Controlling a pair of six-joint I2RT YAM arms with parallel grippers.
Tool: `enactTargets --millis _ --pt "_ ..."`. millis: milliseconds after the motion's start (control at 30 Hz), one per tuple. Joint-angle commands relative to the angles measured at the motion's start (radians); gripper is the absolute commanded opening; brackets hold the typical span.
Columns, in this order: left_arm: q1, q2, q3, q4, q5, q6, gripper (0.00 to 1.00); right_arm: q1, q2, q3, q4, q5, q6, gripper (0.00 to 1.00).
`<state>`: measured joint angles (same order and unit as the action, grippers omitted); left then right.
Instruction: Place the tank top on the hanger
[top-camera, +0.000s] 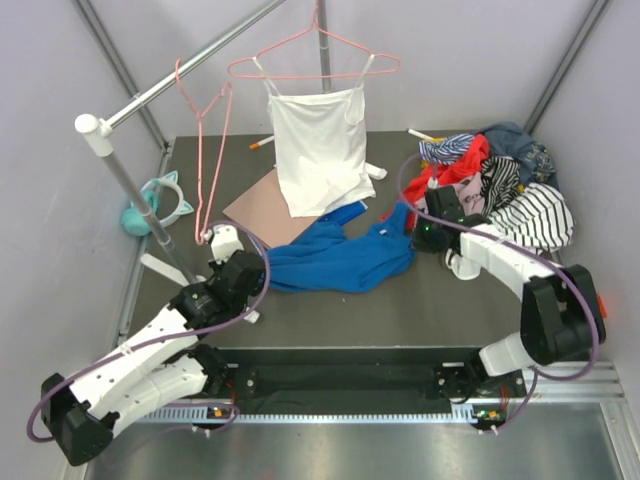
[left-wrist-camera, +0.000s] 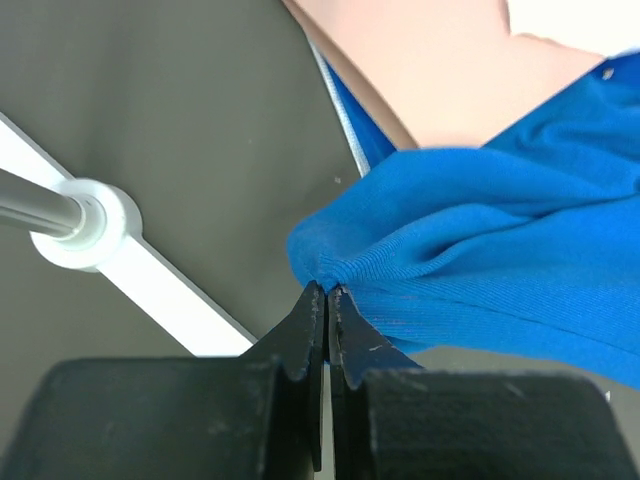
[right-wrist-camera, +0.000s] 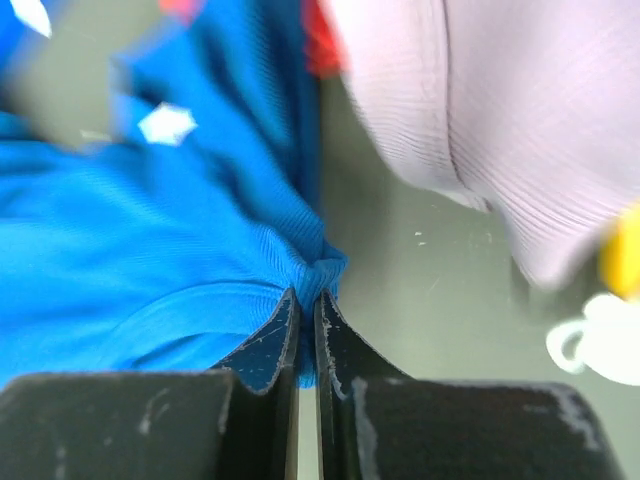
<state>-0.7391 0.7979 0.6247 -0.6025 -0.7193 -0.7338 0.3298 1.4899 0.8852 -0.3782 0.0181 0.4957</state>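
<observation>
One tank top (top-camera: 340, 258) lies mid-surface (top-camera: 400, 310), pinched by two: left gripper (left-wrist-camera: 327, 290) clenched on its left edge, right gripper (right-wrist-camera: 308, 298) on its right. Two pink hangers on the far rail: empty hanger (top-camera: 198, 175) left, second hanger (top-camera: 312, 75) with one camisole (top-camera: 320, 150).

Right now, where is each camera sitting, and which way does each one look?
Top external: above and behind, looking down at the table; the left arm and right arm show.
Left wrist: on the left arm, looking along its shut left claw at the tank top.
Right wrist: on the right arm, looking along its shut right claw at the same top.
Shared: all three show the blue tank top.
</observation>
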Motion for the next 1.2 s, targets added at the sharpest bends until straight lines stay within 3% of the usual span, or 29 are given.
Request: enactTargets --millis 0,133,433,633,733,800,833,867,900,933,1000,1167 --pt "0.004 -0.045 0.104 0.000 -0.116 0.013 0.00 -0.008 -0.196 0.179 -0.127 0.006 -0.039 0.00" --pt "0.004 -0.097 0.132 -0.022 -0.170 0.005 0.00 -0.008 -0.313 0.232 -0.254 0.005 -0.017 0.01" --pt "0.004 -0.170 0.170 -0.140 -0.189 -0.013 0.00 -0.006 -0.540 0.175 -0.556 -0.056 0.147 0.03" --pt "0.004 -0.195 0.170 -0.138 -0.079 0.045 0.00 -0.005 -0.586 0.189 -0.757 -0.026 0.188 0.07" --pt "0.004 -0.172 0.170 -0.122 0.032 0.102 0.00 0.003 -0.592 0.199 -0.852 0.005 0.193 0.16" --pt "0.004 -0.146 0.168 -0.121 0.104 0.146 0.09 0.006 -0.612 0.199 -0.890 0.013 0.192 0.25" --pt "0.004 -0.137 0.170 -0.123 0.125 0.160 0.33 0.008 -0.618 0.195 -0.899 0.011 0.190 0.30" --pt "0.004 -0.128 0.170 -0.128 0.142 0.160 0.55 0.008 -0.625 0.192 -0.904 0.006 0.178 0.43" --pt "0.004 -0.126 0.167 -0.125 0.155 0.162 0.71 0.009 -0.628 0.190 -0.907 0.002 0.167 0.50" --pt "0.004 -0.126 0.159 -0.117 0.184 0.168 0.97 0.009 -0.628 0.189 -0.906 -0.006 0.158 0.56" --pt "0.004 -0.128 0.132 -0.083 0.217 0.180 0.99 0.009 -0.626 0.192 -0.877 -0.013 0.123 0.65" --pt "0.004 -0.080 0.083 -0.011 0.300 0.151 0.99 0.009 -0.611 0.225 -0.689 -0.082 0.119 0.66"
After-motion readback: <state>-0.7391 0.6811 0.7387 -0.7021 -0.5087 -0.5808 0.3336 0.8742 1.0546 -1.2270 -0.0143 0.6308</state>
